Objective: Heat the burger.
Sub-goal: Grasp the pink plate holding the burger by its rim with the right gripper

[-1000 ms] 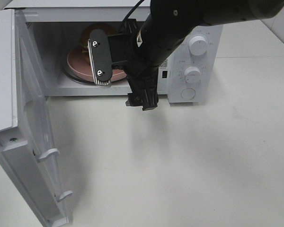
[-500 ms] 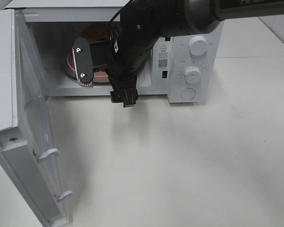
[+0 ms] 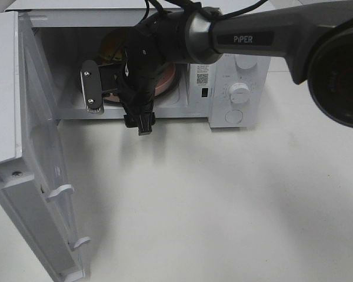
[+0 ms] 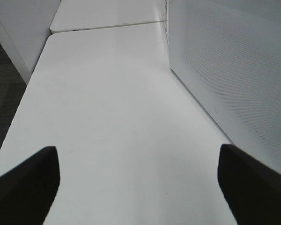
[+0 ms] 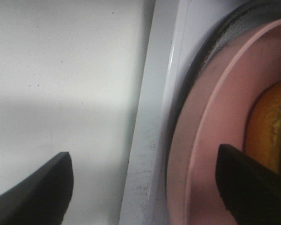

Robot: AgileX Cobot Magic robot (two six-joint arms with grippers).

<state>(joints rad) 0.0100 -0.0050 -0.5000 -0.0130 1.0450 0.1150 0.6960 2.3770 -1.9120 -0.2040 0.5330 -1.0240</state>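
While the burger (image 5: 270,127) sits on its plate (image 5: 206,140) in the microwave (image 3: 235,114), right pincer (image 5: 143,164) is spread at the opening, left pincer (image 4: 136,159) spread over the worktop (image 4: 112,93).

The microwave (image 3: 235,70) stands open on the desk (image 3: 223,200). The right arm's fingers (image 3: 90,86) hang at its mouth, partly hiding the burger (image 3: 110,48) and pink plate (image 3: 167,79).

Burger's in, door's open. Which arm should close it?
Left, likely: left gripper is open, empty, beside a perforated panel, seemingly the open door. The right gripper sits at the microwave mouth by the pink plate, in the door's swing.
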